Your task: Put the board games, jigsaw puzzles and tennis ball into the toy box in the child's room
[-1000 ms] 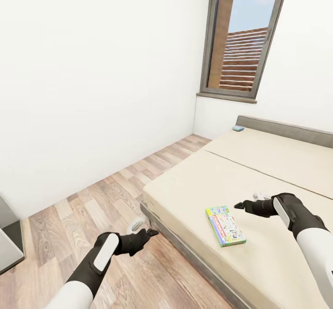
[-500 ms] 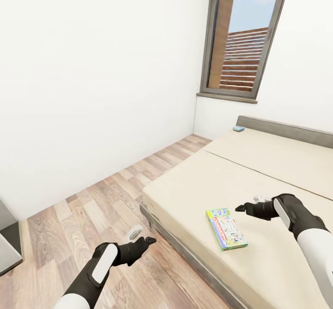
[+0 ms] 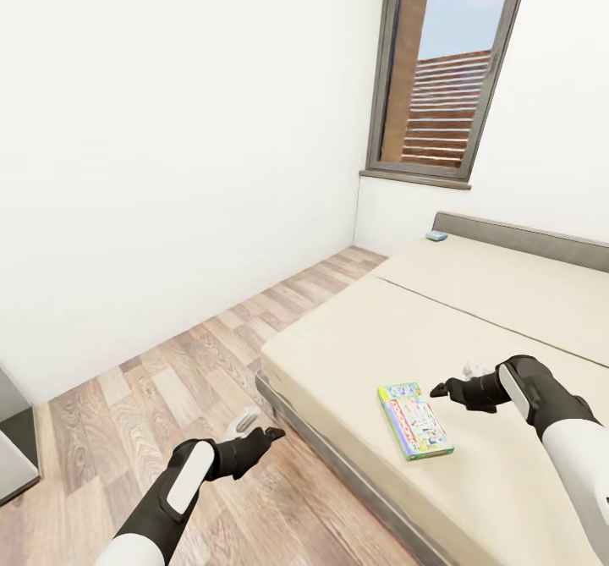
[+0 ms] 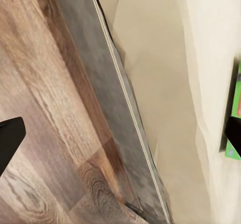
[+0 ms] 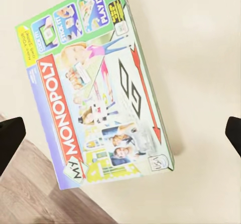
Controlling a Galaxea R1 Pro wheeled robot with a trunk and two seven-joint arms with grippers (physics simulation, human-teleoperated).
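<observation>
Board game (image 3: 414, 420) flat on bed (image 3: 507, 312) near its floor-side edge; right gripper (image 3: 452, 388) just above and beside it, jaws spread wide, empty; left gripper (image 3: 258, 431) over wood floor (image 3: 127, 397), likewise open, empty.

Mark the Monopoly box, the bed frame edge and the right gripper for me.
Monopoly box (image 5: 95, 88): right wrist view, middle of printed cover.
Bed frame edge (image 4: 95, 83): left wrist view, grey side rail.
Right gripper (image 3: 452, 387): head view, between fingertips.

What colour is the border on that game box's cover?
Green on the game box, with a red Monopoly banner; clearest in the right wrist view.
</observation>
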